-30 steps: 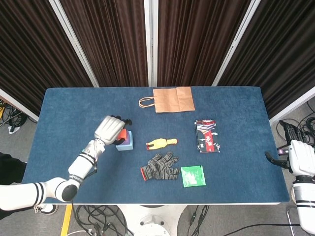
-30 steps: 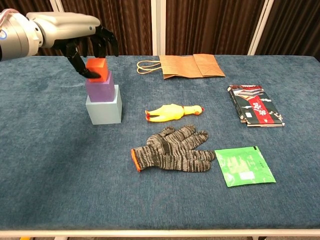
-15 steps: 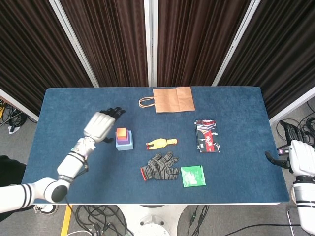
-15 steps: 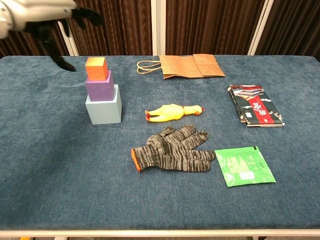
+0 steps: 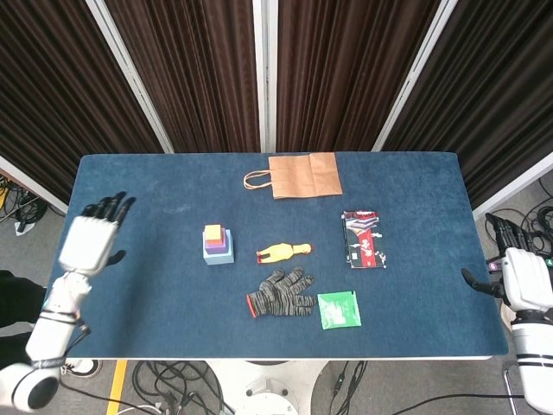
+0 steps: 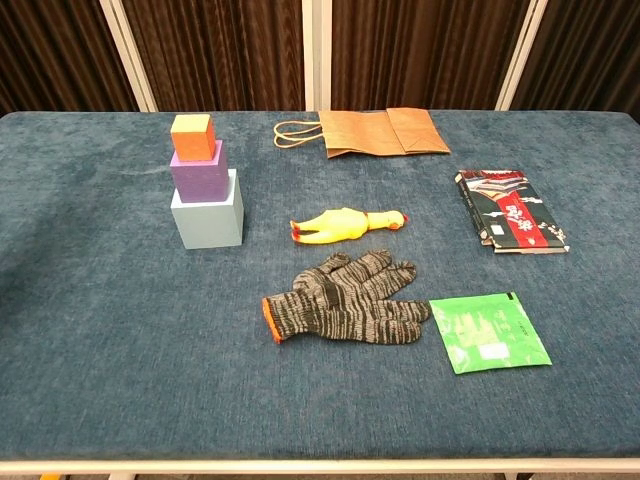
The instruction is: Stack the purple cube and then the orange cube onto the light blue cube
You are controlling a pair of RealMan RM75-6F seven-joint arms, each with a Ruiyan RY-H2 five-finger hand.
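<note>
The stack stands finished on the left half of the blue table (image 6: 90, 340): the orange cube (image 6: 193, 136) sits on the purple cube (image 6: 198, 172), which sits on the light blue cube (image 6: 207, 214), each squarely on the one below. There is plenty of bare cloth around it, a wide open stretch toward the table's left edge and toward the near edge, and a clear gap between the stack and the rubber chicken (image 6: 345, 224) lying just to its right. The knit glove (image 6: 340, 298) lies nearer the front, with the green packet (image 6: 489, 332) just beside its fingertips. The paper bag (image 6: 375, 132) lies flat by the far edge, and the red-and-black packet (image 6: 511, 223) is well over on the right half. The left hand (image 5: 91, 240) hangs over the table's left edge, fingers spread and straight, holding nothing. The right hand (image 5: 519, 273) is off the right edge of the table, seen from the back; its fingers are straight and open. A second ago the left hand was over the stack with its fingers around the orange cube; half a second ago it was lifted just clear to the left; now it has pulled right back to the edge and is gone from the chest view. The cubes have not shifted.
</note>
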